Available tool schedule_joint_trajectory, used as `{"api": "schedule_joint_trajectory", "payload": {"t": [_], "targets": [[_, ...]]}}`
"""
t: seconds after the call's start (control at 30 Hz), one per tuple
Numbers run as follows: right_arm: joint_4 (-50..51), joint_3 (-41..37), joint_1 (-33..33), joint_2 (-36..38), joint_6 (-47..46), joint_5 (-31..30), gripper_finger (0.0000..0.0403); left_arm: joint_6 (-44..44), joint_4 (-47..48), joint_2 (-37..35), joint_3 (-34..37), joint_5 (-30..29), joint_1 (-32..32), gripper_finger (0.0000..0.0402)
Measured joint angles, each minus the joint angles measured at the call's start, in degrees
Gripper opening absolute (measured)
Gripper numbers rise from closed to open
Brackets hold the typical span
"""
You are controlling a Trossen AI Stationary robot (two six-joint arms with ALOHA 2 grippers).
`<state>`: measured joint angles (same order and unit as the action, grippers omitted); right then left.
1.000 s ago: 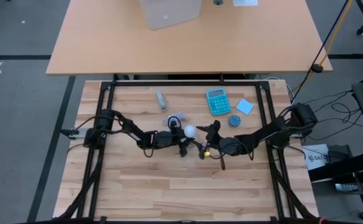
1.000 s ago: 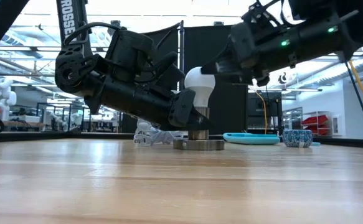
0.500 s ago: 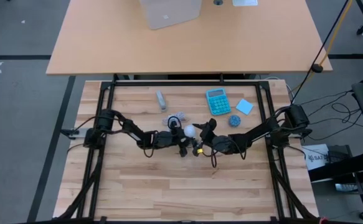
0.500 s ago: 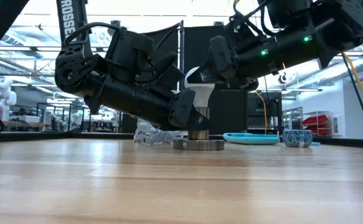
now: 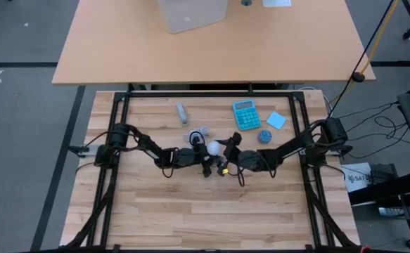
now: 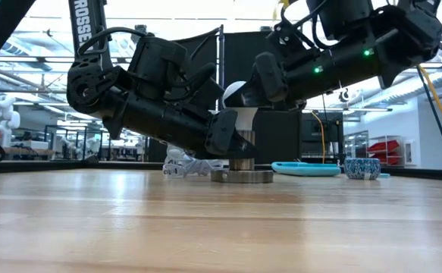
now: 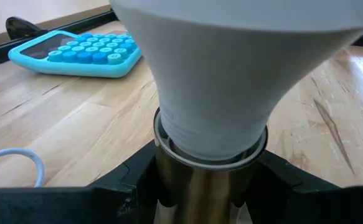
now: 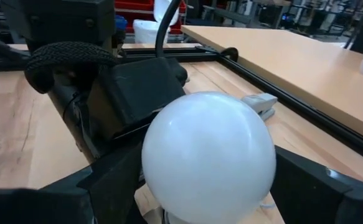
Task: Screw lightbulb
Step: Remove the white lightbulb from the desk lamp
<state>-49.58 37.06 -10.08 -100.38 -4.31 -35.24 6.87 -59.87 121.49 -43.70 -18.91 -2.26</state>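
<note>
The white lightbulb [image 5: 213,147] stands upright, its narrow end in a silvery socket [image 6: 242,162] on a round metal base [image 6: 242,177] at the table's middle. My left gripper [image 5: 206,160] reaches in low from the table's left and is shut on the socket. My right gripper [image 5: 226,150] comes from the right at the height of the bulb's head. It is open, with one finger on each side of the round head [image 8: 209,155]. My left gripper pinches the socket's metal neck [image 7: 197,186] just under the bulb, one finger [image 7: 128,186] on each side. The fingers come nearly level from the table's left. The base stays flat on the table. Whether my right gripper's fingers [image 8: 109,180] touch the bulb's head, I cannot tell.
Behind the bulb lie a white coiled cable [image 5: 197,132], a teal calculator [image 5: 246,114], a blue note pad [image 5: 276,120], a small blue round thing [image 5: 264,135] and a grey stapler-like piece [image 5: 182,112]. A black frame [image 5: 212,94] borders the table. Bare wood lies toward the near edge.
My right gripper has moved toward the table's left and slightly down, up to the bulb, so its fingers now stand around the bulb's head. The bulb, the socket and my left gripper have kept still.
</note>
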Motion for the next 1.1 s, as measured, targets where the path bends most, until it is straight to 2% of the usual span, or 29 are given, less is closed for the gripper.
{"api": "schedule_joint_trajectory", "payload": {"t": [0.17,0.37,0.5,0.8,1.1], "targets": [[0.0,0.0,0.7,0.0,1.0,1.8,0.0309,-0.2,0.0,0.0,0.0,0.0,0.0,0.0182],[0.0,0.0,0.9,0.1,2.6,3.3,0.0263,-0.2,0.0,0.0,0.0,0.0,0.0,0.0182],[0.1,0.0,1.2,0.1,4.8,4.7,0.0263,-0.3,0.0,0.0,0.0,0.0,0.0,0.0182],[1.7,0.0,4.7,0.4,8.7,16.2,0.0274,-0.2,0.0,0.0,0.2,-0.3,-0.5,0.0182],[8.6,0.0,8.2,4.5,13.2,28.6,0.0278,-0.2,0.4,-0.1,0.5,-0.3,-1.8,0.0182]]}}
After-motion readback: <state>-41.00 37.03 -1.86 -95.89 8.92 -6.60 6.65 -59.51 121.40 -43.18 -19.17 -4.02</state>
